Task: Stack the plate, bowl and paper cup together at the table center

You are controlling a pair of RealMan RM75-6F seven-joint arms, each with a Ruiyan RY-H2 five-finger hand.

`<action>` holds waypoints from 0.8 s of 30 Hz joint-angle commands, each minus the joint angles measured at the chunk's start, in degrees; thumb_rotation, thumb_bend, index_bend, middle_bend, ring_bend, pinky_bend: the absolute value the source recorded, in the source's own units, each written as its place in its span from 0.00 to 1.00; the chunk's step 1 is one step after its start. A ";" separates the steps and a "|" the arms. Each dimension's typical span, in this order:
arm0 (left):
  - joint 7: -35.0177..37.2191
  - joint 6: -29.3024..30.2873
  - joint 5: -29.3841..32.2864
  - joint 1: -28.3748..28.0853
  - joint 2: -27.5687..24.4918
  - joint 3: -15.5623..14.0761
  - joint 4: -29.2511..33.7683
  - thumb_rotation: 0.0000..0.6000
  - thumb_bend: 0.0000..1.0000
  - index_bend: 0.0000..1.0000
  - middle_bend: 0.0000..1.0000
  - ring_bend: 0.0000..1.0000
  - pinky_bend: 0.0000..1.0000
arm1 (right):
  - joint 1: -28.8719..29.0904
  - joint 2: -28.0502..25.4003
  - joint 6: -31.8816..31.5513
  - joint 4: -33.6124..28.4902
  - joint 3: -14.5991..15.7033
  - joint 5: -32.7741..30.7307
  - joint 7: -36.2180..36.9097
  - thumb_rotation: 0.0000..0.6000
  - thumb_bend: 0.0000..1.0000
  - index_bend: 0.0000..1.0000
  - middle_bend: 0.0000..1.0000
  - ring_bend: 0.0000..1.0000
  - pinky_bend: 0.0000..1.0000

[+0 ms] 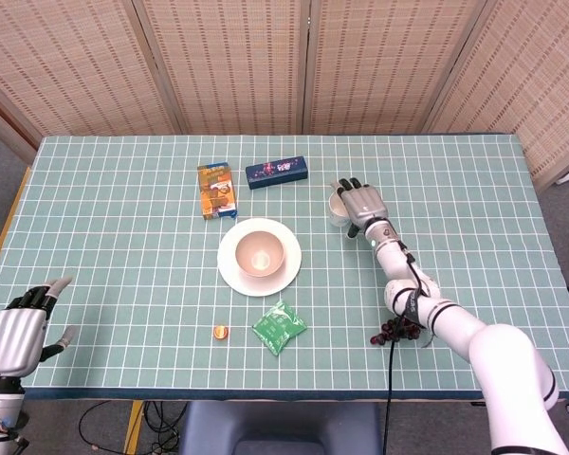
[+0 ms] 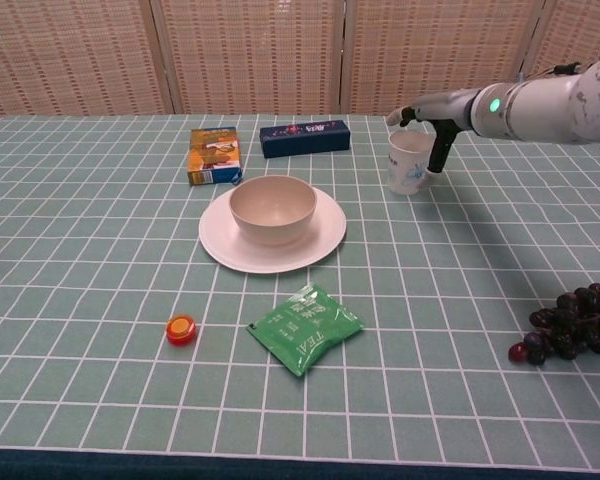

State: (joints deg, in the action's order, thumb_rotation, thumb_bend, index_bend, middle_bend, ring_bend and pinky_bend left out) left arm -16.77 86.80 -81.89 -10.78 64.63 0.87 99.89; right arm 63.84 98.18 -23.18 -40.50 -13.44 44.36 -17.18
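A beige bowl (image 1: 260,253) (image 2: 272,208) sits in the white plate (image 1: 232,276) (image 2: 227,250) at the table's middle. The white paper cup (image 1: 337,208) (image 2: 410,163) stands upright to the right of them. My right hand (image 1: 362,202) (image 2: 428,118) is up against the cup. Its fingers reach over the cup's far rim and its thumb hangs by the cup's right side. I cannot make out a firm grip, and the cup stands on the table. My left hand (image 1: 19,332) hovers at the table's near left corner with fingers apart, holding nothing; the chest view does not show it.
An orange box (image 1: 217,191) (image 2: 215,155) and a dark blue box (image 1: 277,172) (image 2: 305,138) lie behind the plate. A green packet (image 1: 279,328) (image 2: 306,327) and a small orange cap (image 1: 221,332) (image 2: 181,328) lie in front. Dark grapes (image 1: 395,329) (image 2: 569,326) lie at the near right.
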 commanded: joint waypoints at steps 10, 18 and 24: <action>0.82 -0.41 0.05 1.04 -0.07 0.61 -0.70 1.00 0.27 0.16 0.24 0.26 0.41 | 1.46 5.87 1.06 9.22 -1.48 6.25 7.24 1.00 0.31 0.18 0.16 0.10 0.30; 0.74 -0.59 -0.29 1.54 -0.06 0.85 -0.79 1.00 0.27 0.16 0.24 0.26 0.41 | 1.19 6.87 -0.02 11.29 -2.15 9.77 10.61 1.00 0.38 0.32 0.24 0.18 0.42; 0.37 -0.84 -0.32 1.80 -0.17 1.06 -0.64 1.00 0.27 0.16 0.24 0.26 0.41 | 0.57 4.63 -1.57 8.00 -2.50 12.89 13.09 1.00 0.38 0.33 0.25 0.18 0.43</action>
State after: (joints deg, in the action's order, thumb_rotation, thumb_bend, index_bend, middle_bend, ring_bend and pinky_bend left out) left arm -16.39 85.96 -82.21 -8.98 64.46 1.92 99.24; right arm 64.68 103.82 -23.99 -31.04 -15.78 56.26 -4.83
